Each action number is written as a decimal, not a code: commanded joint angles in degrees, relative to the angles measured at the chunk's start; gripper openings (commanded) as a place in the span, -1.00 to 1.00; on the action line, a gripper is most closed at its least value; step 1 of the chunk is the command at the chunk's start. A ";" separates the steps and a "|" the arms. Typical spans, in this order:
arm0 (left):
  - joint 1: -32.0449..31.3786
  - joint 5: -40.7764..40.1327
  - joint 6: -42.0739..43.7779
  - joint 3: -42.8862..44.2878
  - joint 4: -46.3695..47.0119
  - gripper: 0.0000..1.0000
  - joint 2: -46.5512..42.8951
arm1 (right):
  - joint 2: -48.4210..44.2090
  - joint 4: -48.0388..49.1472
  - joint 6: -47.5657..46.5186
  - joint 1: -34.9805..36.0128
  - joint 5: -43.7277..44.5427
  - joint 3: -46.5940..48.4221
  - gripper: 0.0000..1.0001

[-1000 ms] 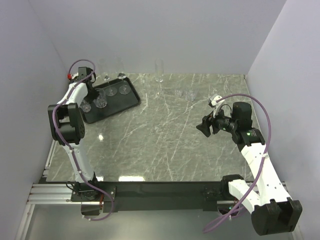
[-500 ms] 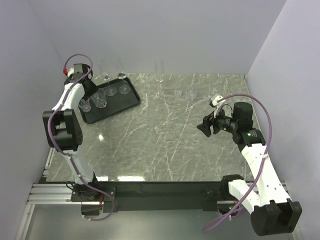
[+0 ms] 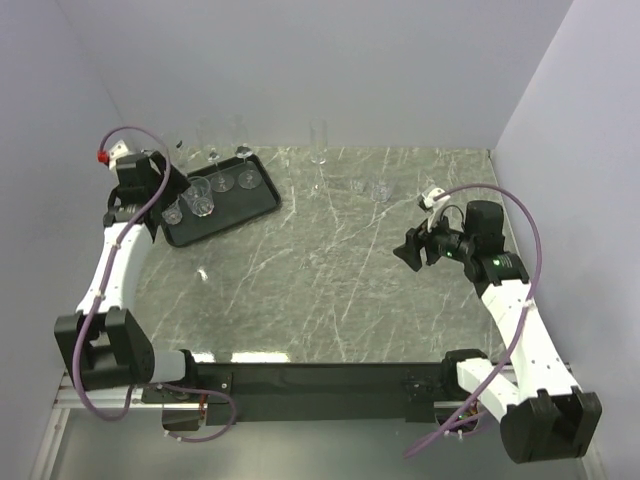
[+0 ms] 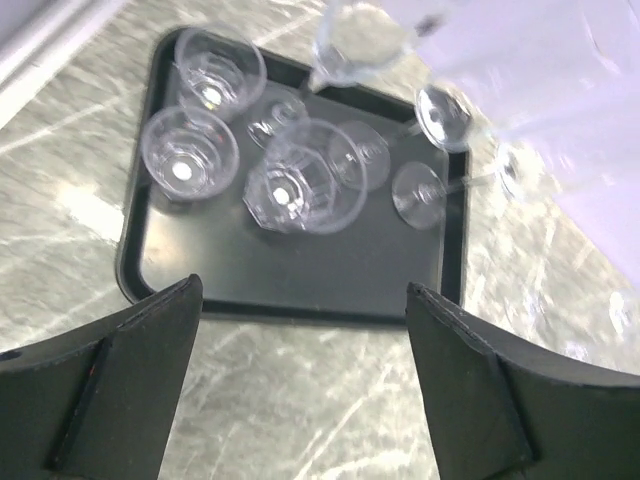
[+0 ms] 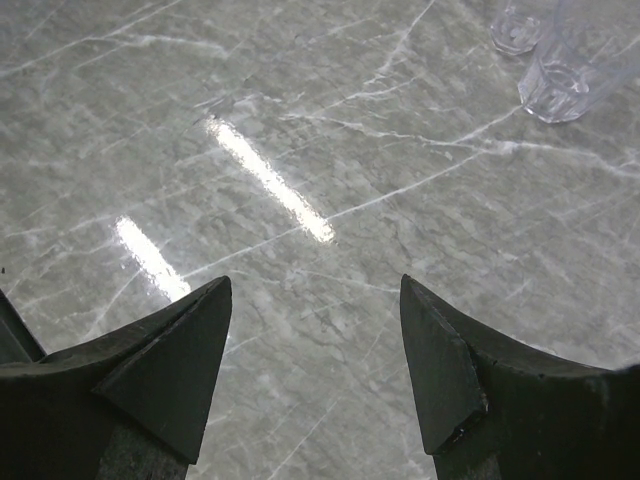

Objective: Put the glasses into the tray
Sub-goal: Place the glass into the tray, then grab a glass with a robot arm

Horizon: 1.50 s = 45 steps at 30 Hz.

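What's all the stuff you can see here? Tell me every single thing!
tray: one, black, far left of the table.
glasses in the tray: at least five, clear, three tumblers plus stemmed ones.
flute: one, clear, at the table's far edge.
short tumblers: two, clear, on the table right of the flute.
table: one, grey marble pattern.
left arm: white and black, jaws open and empty beside the tray.
right arm: white and black, jaws open and empty over bare table.
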 commanded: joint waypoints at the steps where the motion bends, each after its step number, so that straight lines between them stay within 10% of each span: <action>1: 0.03 5.30 1.92 -4.66 6.10 0.78 -4.71 | 3.14 0.75 -0.10 -0.32 -1.41 3.88 0.50; 19: 0.20 18.39 10.63 -23.21 16.65 0.99 -26.15 | 30.29 -5.84 6.39 -0.15 -0.53 30.32 0.50; 45: -0.59 23.32 10.72 -23.92 17.18 0.99 -26.43 | 71.08 -12.17 25.47 1.88 25.40 69.89 -0.01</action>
